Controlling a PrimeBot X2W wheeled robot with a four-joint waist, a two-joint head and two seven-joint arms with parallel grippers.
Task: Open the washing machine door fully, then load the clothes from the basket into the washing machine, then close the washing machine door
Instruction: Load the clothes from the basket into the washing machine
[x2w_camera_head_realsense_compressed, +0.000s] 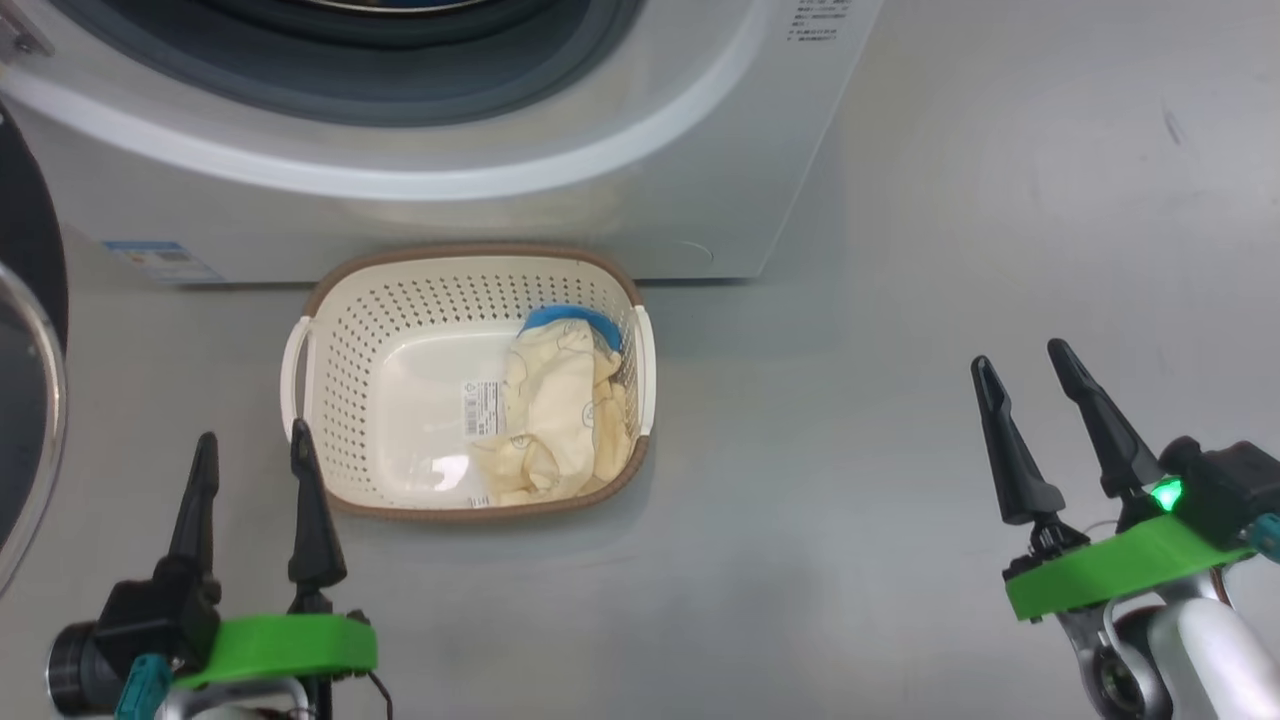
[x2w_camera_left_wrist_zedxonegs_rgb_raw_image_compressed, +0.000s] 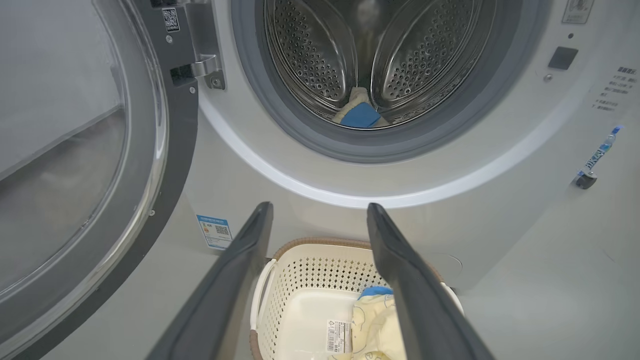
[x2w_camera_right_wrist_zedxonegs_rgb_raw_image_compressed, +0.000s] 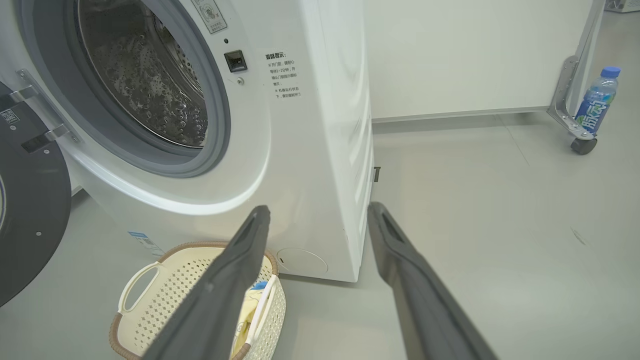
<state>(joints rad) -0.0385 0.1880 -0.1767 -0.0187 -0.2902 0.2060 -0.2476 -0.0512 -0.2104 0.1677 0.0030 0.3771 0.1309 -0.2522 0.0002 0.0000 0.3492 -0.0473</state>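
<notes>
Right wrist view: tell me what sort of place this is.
Likely a lab staged for laundry, not a home: the washing machine on bare grey floor, a frame on a castor, a drink bottle.

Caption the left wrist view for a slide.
Open end effector faces basket and washer; door open, a garment in the drum.

Basket (x2w_camera_right_wrist_zedxonegs_rgb_raw_image_compressed: 167, 295) before open washing machine (x2w_camera_right_wrist_zedxonegs_rgb_raw_image_compressed: 305, 170)

head: steep, looking down on basket (x2w_camera_head_realsense_compressed: 400, 310) | wrists: low, facing washing machine (x2w_camera_left_wrist_zedxonegs_rgb_raw_image_compressed: 450, 210) | shared: basket, machine front
</notes>
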